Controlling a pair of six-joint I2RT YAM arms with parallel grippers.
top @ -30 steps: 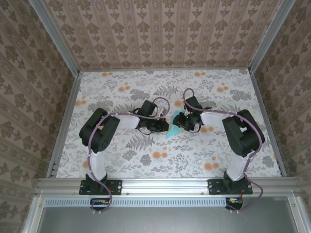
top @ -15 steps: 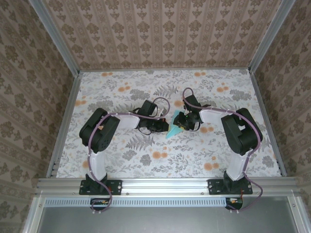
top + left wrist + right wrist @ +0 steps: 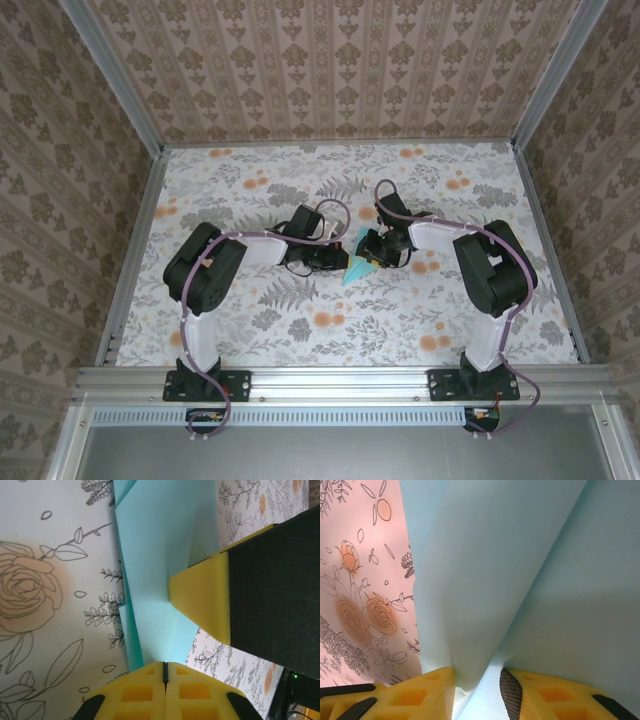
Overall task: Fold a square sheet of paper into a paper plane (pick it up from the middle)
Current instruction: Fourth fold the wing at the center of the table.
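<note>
Your right arm (image 3: 495,270) is leaning further toward the left of the overhead frame than a moment ago, its elbow creeping inward. Its gripper is barely moving, and the left arm (image 3: 205,270) is staying where it was.

The table (image 3: 250,180) is taking up the middle of the overhead view, and both arms are reaching in from the lower corners to meet just right of its centre. That is where the paper (image 3: 356,270) is sitting: already folded to a narrow pointed shape, its tip aiming toward the lower left, with one gripper at each side.

In the left wrist view the paper is running from the top of the frame down into the left gripper (image 3: 164,669). The two yellow fingers are pressing flat together and the sheet's edge is disappearing at their seam, so you appear to be pinching it there to anchor it. One finger (image 3: 200,600) of the right gripper is coming in from the right edge of that frame and lying on the sheet.

In the right wrist view the right gripper (image 3: 477,677) is sitting at the bottom edge, its fingers part open around a raised flap of paper standing between them. As I read it, you are holding one end fixed while the other hand is working the flap over to sharpen a crease. The right fingers are not squeezing the flap.
</note>
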